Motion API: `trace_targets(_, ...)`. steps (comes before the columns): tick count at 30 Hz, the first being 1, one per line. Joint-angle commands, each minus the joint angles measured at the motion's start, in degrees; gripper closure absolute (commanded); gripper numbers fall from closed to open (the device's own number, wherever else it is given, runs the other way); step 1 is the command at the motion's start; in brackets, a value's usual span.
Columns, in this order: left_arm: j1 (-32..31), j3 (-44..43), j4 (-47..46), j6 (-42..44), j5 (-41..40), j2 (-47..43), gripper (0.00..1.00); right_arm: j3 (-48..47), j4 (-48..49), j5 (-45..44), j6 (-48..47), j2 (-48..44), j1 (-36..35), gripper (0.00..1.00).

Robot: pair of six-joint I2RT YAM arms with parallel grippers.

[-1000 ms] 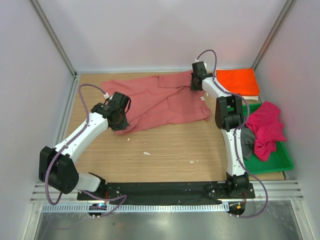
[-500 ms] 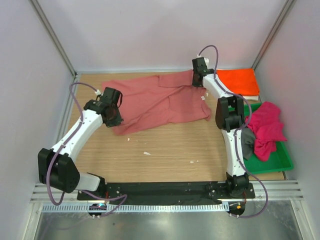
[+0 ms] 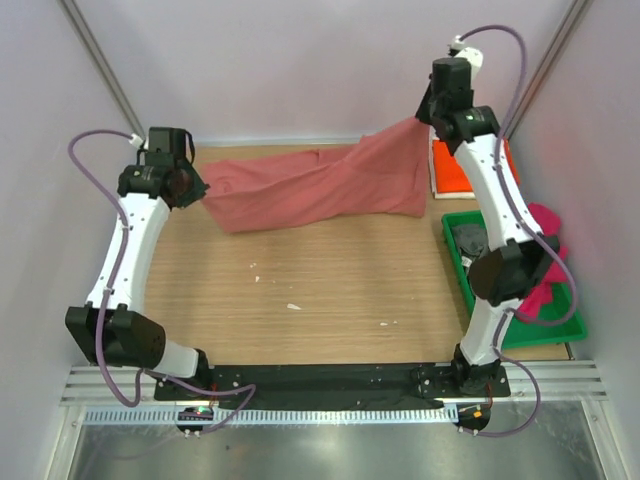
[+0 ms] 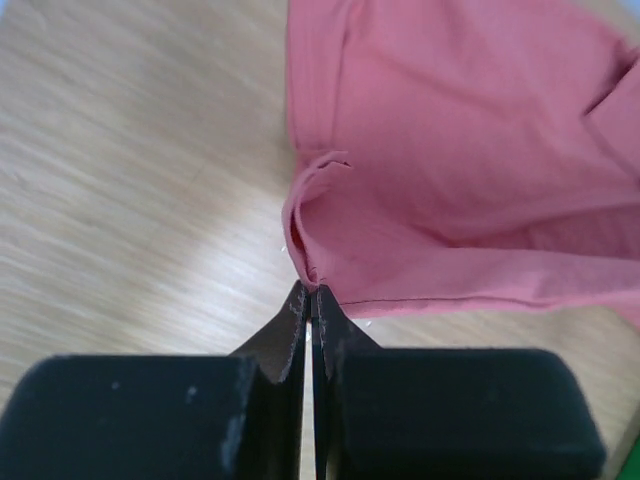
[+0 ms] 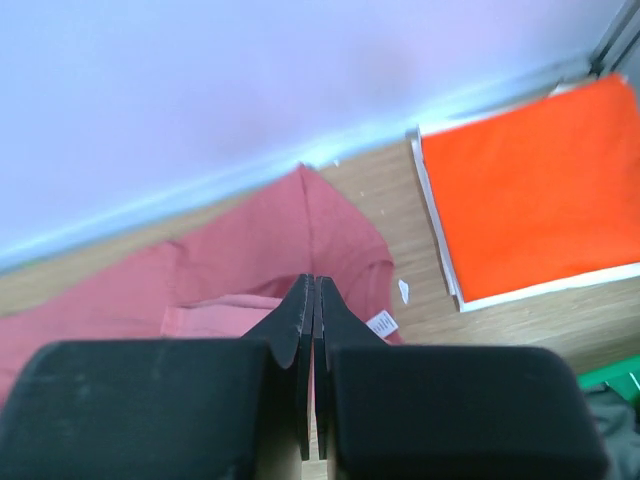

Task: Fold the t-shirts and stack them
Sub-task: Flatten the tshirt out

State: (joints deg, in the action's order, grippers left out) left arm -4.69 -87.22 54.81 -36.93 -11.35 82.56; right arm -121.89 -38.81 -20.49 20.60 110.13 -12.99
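The dusty salmon-red t-shirt (image 3: 320, 190) hangs stretched between both grippers above the table, its lower edge draping onto the wood. My left gripper (image 3: 197, 187) is shut on one corner, and in the left wrist view the cloth (image 4: 450, 150) bunches at the closed tips (image 4: 312, 295). My right gripper (image 3: 422, 120), raised high at the back right, is shut on the other end; the right wrist view shows its tips (image 5: 314, 285) pinching the shirt (image 5: 250, 270). A folded bright orange t-shirt (image 5: 530, 190) lies flat at the back right on a white one (image 5: 452, 290).
A green tray (image 3: 520, 340) stands at the right edge, holding a crumpled magenta t-shirt (image 3: 553, 232) and a dark grey one (image 3: 468, 238). The right arm's elbow hangs over the tray. White walls close in the table at the back and on both sides.
The right gripper closed on the salmon-red t-shirt. Both arms then rose and moved apart, lifting the shirt from flat on the table into a taut span.
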Motion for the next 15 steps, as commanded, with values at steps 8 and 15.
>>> trace_targets(8, 1.17, -23.5, 0.56, 3.96, -5.34, -2.58, 1.0, 2.08, 1.18, 0.53, 0.32, -27.66, 0.25, 0.99)
trace_targets(15, -0.32, -33.63, -1.97, 9.85, -8.07, -11.98, 1.0, 17.02, 11.9, 9.06, 0.93, -50.16, 0.25, 0.99)
